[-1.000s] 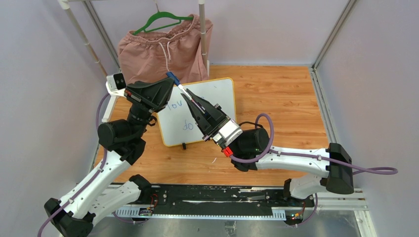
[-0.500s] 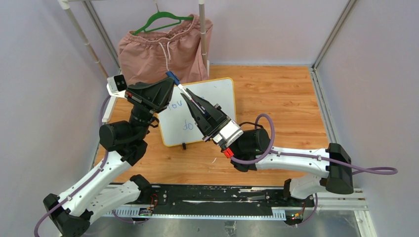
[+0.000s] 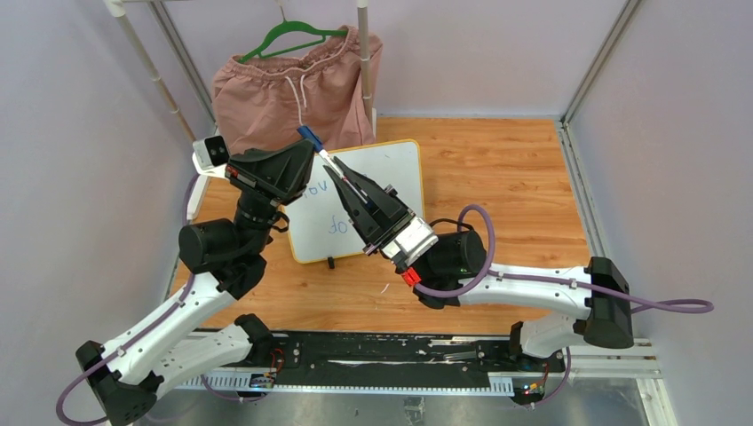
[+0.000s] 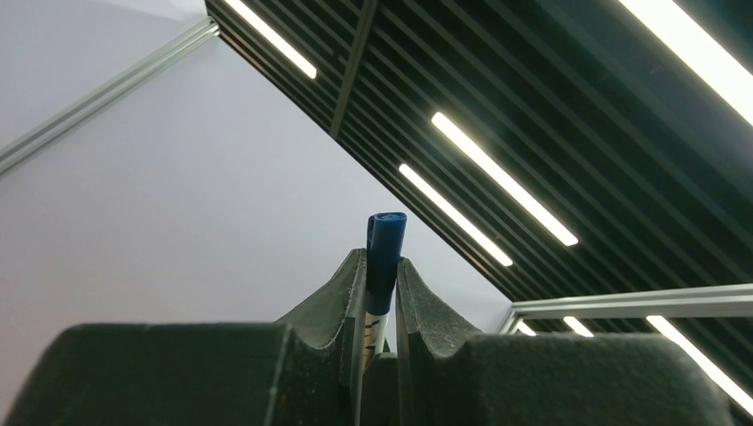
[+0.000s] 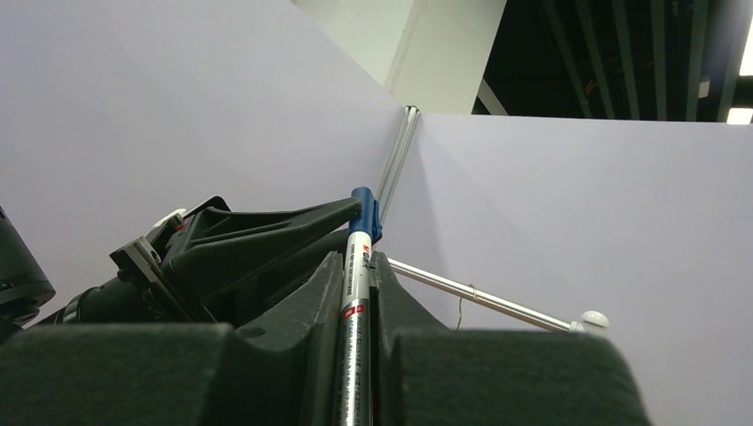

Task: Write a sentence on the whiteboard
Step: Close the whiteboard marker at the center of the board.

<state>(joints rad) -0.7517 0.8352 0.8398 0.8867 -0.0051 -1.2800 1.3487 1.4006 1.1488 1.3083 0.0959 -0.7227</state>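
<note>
The whiteboard [image 3: 391, 173] with its yellow frame lies on the wooden table, behind both arms. Parts of the blue sentence [image 3: 316, 188] show on its left half; the rest is hidden by the grippers. A marker [image 3: 311, 138] with a blue cap is held above the board's far left corner. My right gripper [image 3: 341, 170] is shut on the marker's silver barrel [image 5: 355, 293]. My left gripper [image 3: 305, 151] is shut on the blue cap [image 4: 384, 253]. In the wrist views the left gripper [image 4: 382, 264] and the right gripper [image 5: 357, 260] both point upward.
Pink shorts [image 3: 284, 93] hang on a green hanger [image 3: 297, 35] from a white rack at the back left. Lilac walls enclose the wooden table [image 3: 497, 177] on three sides. A black rail [image 3: 382, 355] runs along the near edge.
The left arm's elbow has shifted slightly to the left. Both grippers and the marker stay almost where they were.
</note>
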